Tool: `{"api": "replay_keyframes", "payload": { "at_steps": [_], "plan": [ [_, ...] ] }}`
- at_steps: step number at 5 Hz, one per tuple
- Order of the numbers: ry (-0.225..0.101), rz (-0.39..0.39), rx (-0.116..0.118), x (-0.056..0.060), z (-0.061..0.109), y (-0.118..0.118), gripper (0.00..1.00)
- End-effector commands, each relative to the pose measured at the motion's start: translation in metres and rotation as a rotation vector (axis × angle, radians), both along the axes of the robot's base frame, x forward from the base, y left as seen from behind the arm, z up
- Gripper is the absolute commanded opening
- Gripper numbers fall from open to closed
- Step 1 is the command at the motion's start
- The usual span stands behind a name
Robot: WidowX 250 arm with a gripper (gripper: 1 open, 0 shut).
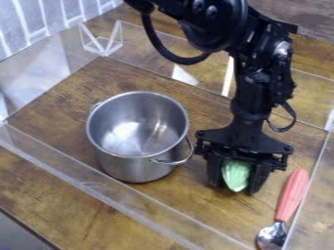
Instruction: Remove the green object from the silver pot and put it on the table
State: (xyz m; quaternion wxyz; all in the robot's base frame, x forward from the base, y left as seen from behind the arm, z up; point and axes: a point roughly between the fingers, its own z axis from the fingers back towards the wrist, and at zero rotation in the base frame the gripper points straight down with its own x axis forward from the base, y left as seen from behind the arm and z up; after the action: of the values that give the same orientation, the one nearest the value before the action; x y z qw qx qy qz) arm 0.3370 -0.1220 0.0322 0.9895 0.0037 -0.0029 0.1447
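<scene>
The black arm enters from the top of the frame, a little right of centre, and bends down through bulky jointed segments toward the lower right. Its last link hangs almost vertical, with loops of black cable running beside it. At the bottom of that link a wide, flat crossbar carries the gripper [236,176], which points straight down in the lower right of the frame. The two dark fingers [212,172] drop from either end of the crossbar, and their jaws are clamped against the sides of the green object [236,176], which sits upright between them, its lower end down at the tabletop.
</scene>
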Motion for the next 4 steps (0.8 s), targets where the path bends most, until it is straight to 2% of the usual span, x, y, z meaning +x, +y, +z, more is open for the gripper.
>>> {"api": "replay_keyframes", "payload": {
  "at_steps": [1,3,4],
  "plan": [
    [-0.080,0.033,-0.028,0.010,0.042,0.000,0.00],
    [-0.076,0.048,-0.035,0.006,0.058,-0.013,0.00],
    [-0.074,0.003,-0.034,-0.003,0.050,-0.019,0.00]
  ]
}}
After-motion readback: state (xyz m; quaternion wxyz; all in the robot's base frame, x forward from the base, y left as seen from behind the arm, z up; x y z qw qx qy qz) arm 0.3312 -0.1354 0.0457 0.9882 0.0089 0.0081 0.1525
